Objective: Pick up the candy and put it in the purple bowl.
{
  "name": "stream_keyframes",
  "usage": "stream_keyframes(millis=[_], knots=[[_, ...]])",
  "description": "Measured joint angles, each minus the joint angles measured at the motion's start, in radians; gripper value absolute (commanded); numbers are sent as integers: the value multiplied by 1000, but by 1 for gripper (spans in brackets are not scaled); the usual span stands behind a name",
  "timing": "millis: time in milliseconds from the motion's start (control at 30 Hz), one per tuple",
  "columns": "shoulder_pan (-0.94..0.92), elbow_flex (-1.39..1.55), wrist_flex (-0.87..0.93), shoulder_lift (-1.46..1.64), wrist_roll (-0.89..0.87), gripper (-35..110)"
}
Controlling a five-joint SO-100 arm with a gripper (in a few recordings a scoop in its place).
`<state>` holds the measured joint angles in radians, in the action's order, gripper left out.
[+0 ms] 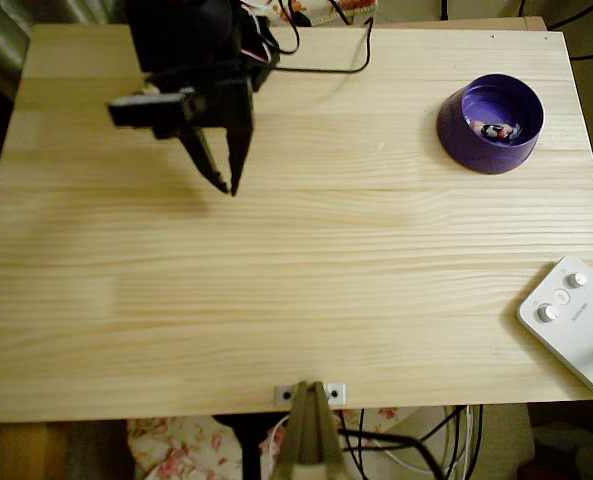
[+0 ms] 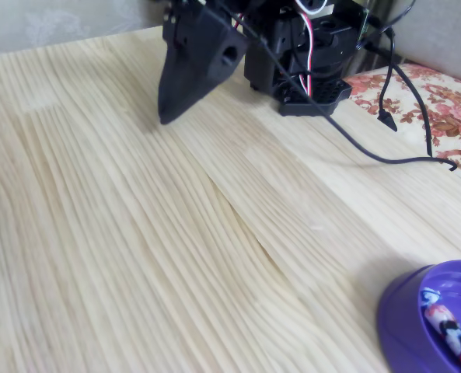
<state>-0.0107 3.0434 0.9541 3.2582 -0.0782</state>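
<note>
A: Locate the candy (image 1: 495,130).
B: Inside the purple bowl (image 1: 472,134), at 2 o'clock on the table (image 1: 276,300) in the overhead view.
A: Risk?
B: Minimal; a cable snag could nudge the bowl.
A: Gripper (image 1: 226,183)?
B: At 10 o'clock, fingers slightly parted, holding nothing, tips near the wood.
</note>
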Motion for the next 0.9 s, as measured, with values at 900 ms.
stream_keyframes(millis=[900], knots=[[-2,0,5,28,-5,0]])
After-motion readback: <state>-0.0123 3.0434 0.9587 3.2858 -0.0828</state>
